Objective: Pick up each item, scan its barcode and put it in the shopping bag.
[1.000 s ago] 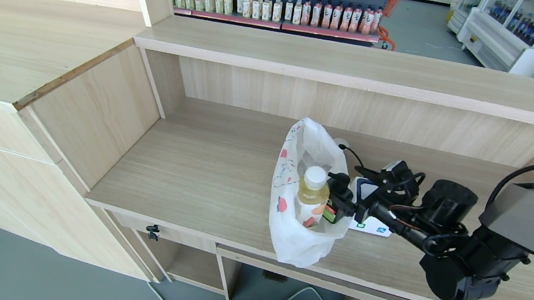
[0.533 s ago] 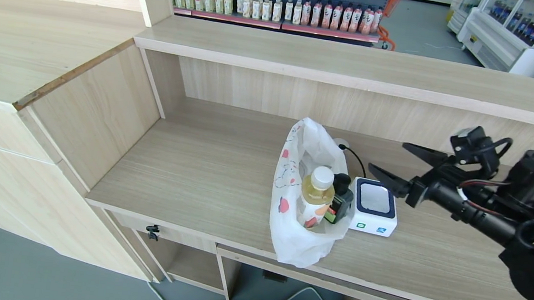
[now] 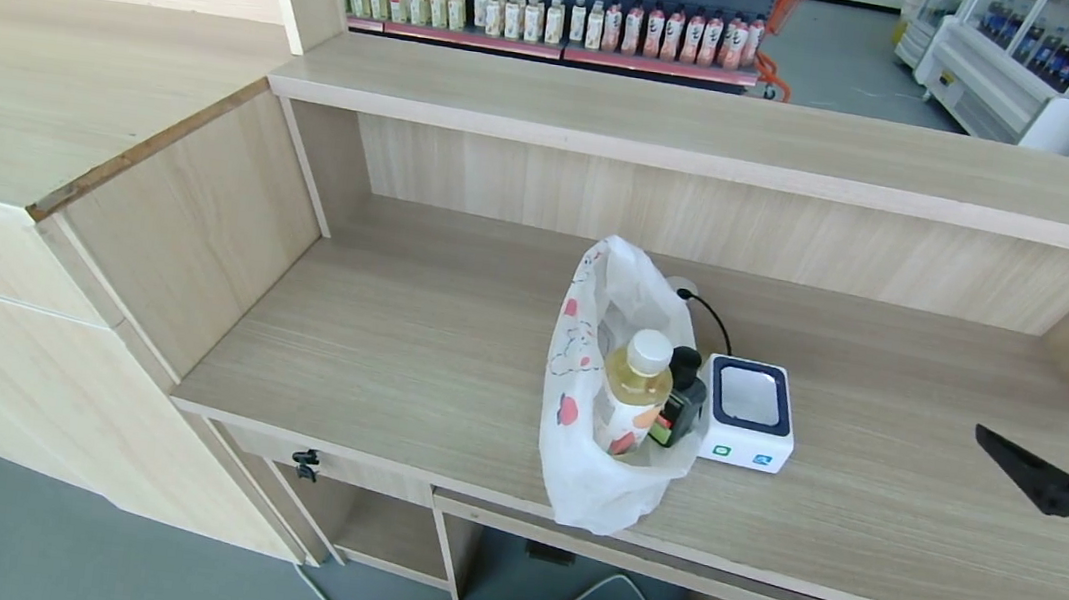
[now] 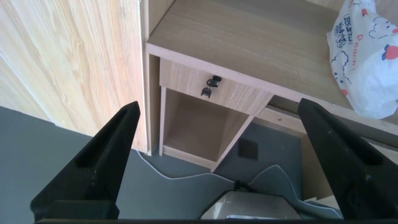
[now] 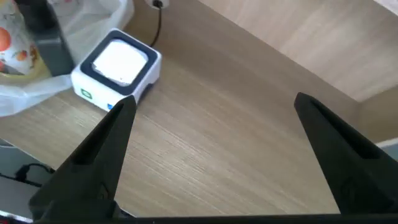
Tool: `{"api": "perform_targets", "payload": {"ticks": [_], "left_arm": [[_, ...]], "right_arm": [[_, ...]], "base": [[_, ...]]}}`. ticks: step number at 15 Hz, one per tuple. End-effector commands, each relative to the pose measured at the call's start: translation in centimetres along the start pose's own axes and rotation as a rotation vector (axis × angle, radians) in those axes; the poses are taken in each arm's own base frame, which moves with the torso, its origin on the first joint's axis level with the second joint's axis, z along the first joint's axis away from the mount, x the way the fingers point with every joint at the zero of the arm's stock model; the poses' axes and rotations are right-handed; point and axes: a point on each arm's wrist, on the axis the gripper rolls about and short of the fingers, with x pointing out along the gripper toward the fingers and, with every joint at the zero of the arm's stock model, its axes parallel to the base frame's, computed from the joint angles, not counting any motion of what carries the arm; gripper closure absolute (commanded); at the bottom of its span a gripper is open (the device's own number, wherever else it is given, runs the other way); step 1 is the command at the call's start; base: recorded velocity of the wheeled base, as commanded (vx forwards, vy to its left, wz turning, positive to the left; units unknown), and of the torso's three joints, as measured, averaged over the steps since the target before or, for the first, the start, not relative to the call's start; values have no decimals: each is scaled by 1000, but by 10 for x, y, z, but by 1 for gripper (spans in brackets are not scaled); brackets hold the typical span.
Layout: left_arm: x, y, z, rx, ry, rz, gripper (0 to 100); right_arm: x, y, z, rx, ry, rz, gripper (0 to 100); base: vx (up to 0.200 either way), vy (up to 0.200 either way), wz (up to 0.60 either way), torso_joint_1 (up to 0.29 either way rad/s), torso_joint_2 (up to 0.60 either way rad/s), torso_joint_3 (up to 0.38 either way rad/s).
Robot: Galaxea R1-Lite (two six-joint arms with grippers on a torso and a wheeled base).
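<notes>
One bag [image 3: 568, 445] beside scanner [image 3: 749, 405] — right claw [image 3: 1037, 407] spread, well apart

My head camera looked forward and down from well above the counter [image 3: 428, 348], taking in its whole top, with the bag [image 3: 575, 476] and scanner [image 3: 748, 415] mid-view. My left wrist camera hung off the counter's front, facing down past my left pincer [image 4: 217, 106], fingers spread, at the front edge and floor. It shared that edge and the bag's side with the head view. My right wrist camera sat close above the top, looking down between my right pincer's [image 5: 214, 102] spread fingers, sharing the scanner and bag edge.
</notes>
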Motion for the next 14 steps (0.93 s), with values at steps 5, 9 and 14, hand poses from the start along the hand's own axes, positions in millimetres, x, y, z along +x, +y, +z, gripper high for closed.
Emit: {"api": "perform_targets", "payload": {"ticks": [5, 9, 14], "left_arm": [[0, 0, 0, 0, 0, 0, 0], [0, 0, 0, 0, 0, 0, 0], [0, 0, 0, 0, 0, 0, 0]], "right_arm": [[-22, -4, 9, 86, 3, -116, 0], [-38, 6, 0, 241, 46, -187, 0], [-118, 72, -35, 372, 71, -300, 0]], "base": [[0, 0, -240, 0, -1, 1], [0, 0, 0, 0, 0, 0], [0, 0, 0, 0, 0, 0]]}}
